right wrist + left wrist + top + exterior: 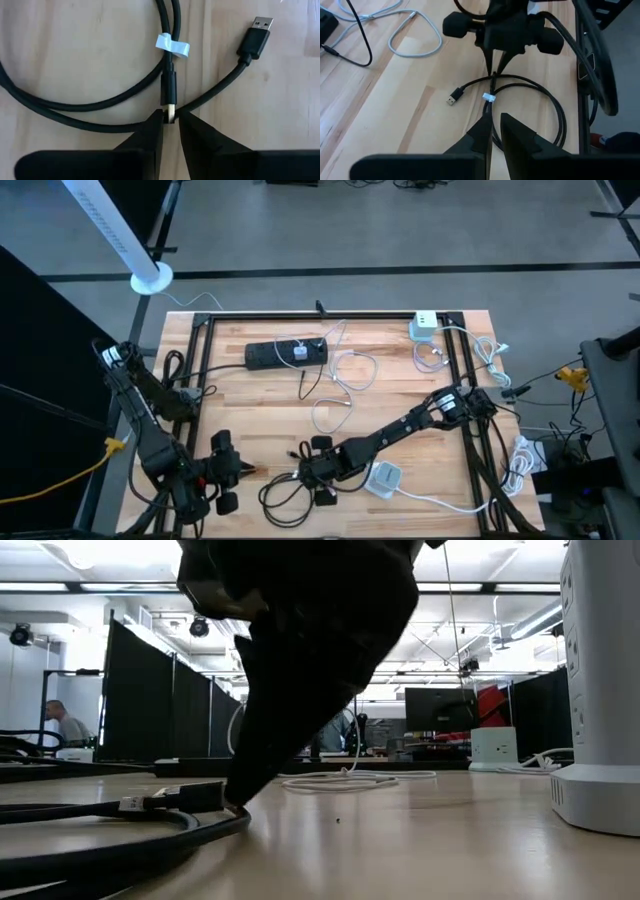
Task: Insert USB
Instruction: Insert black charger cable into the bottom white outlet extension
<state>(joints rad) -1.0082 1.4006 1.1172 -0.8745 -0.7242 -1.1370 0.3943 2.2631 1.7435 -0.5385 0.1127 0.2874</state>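
A black USB cable (285,492) lies coiled on the wooden table near its front edge, with a white tag (172,44) around it. Its larger USB plug (260,27) lies free on the wood. My right gripper (170,117) reaches down at the coil and is partly open around the cable's smaller plug (169,87). In the low view it shows as the big dark shape (300,670) over the cable. My left gripper (240,470) hangs shut to the left of the coil, above the table, pointing at it. In its wrist view the cable runs behind its fingertips (492,125). My right gripper has the smaller plug's light metal tip (170,111) between its two fingertips. The fingers come slanting down from above, from the table's right. The plug lies flat on the wood, and its cable runs straight away from the fingers past the white tag.
A white power cube (385,478) with its white lead stands just right of the coil; it is the tall white block (600,690) in the low view. A black power strip (285,353), loose white cables (345,380) and a white charger (425,328) lie toward the far edge.
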